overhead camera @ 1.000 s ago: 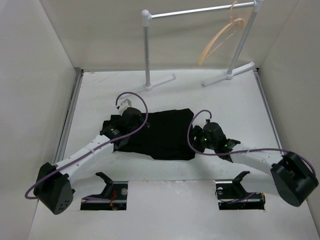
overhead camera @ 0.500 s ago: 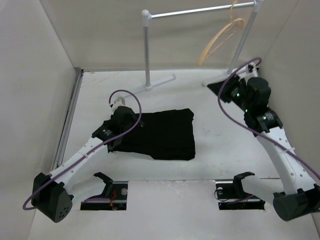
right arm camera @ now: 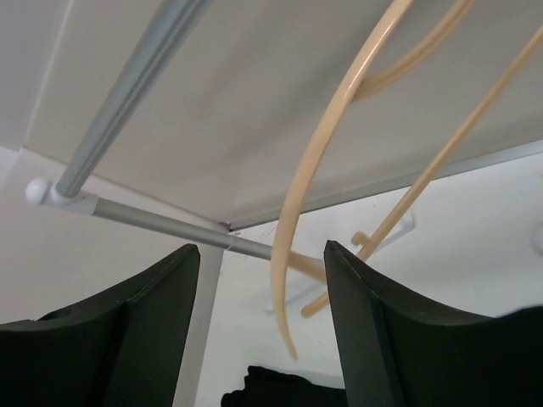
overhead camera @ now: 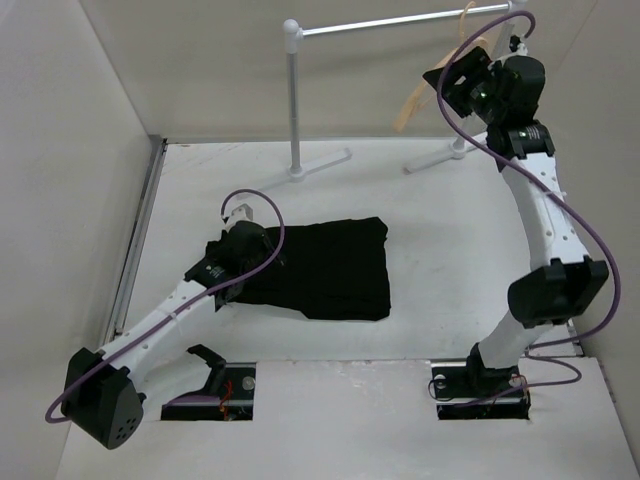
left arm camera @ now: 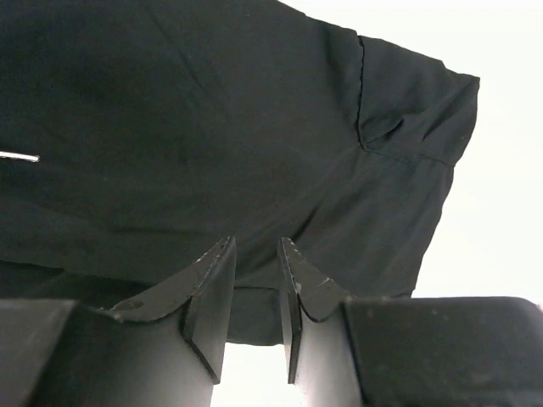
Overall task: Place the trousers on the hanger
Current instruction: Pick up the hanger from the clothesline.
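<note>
Right arm [overhead camera: 540, 200] nearer hanger [overhead camera: 403, 112] (trousers [overhead camera: 320, 265] folded)

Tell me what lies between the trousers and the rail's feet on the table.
Nothing. In the top view, only bare white table separates the trousers from the feet of the rail.

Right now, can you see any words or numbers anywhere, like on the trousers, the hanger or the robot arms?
None: no word, number, label or sign can be read in any view.
The trousers are plain black, the hanger is plain tan and the rail is bare grey.
The arms show no writing that can be made out at this size.
</note>
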Tool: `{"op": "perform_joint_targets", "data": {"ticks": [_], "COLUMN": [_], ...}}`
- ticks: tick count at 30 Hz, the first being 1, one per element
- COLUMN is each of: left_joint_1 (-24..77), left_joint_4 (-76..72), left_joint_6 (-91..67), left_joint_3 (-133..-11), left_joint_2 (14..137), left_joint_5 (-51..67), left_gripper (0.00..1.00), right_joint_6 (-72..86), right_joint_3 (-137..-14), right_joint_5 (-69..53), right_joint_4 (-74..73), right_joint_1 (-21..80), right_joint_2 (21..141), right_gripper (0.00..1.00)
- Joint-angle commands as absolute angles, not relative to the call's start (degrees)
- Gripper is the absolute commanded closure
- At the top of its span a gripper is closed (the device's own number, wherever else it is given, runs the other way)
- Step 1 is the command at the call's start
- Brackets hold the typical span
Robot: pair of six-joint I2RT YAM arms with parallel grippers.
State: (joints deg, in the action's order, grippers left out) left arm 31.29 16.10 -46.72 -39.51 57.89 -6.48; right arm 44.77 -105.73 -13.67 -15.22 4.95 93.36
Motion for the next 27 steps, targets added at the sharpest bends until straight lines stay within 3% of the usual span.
{"op": "perform_joint_targets", "data": {"ticks": [1,7,15,22,27], "left_joint_1": [31.2,31.4,30.9,31.7,31.2], "left_joint_4": [14.9,14.6,15.2,14.6,14.6], "left_joint_6": [-45.9,-46.6,-47.2,-47.3,-47.2], "left_joint_3": [-38.8,-37.3,-35.9,-35.6,-36.9], "left_joint_2": [56.3,56.4,54.7,54.1,54.2], "left_joint_5": [-6.2,-6.2,-6.5,-6.7,-6.2], "left_gripper": [0.75,0.75,0.75,0.74,0.65], "right_joint_6": [44.1,44.4,44.5,43.6,42.9], "right_joint_3": [-112.6,-114.8,-115.6,-117.2,-115.8], "right_joint_5": [-17.3,-18.4,-20.7,-22.4,-22.9], "right_joint_4": [-15.1,-14.6,-11.8,-9.8,-9.9], "right_joint_1": [4.9,5.1,5.8,5.8,6.0], "right_joint_2": [96.6,100.6,101.4,98.6,95.8], "right_gripper": [0.36,0.48,0.76,0.82,0.82]}}
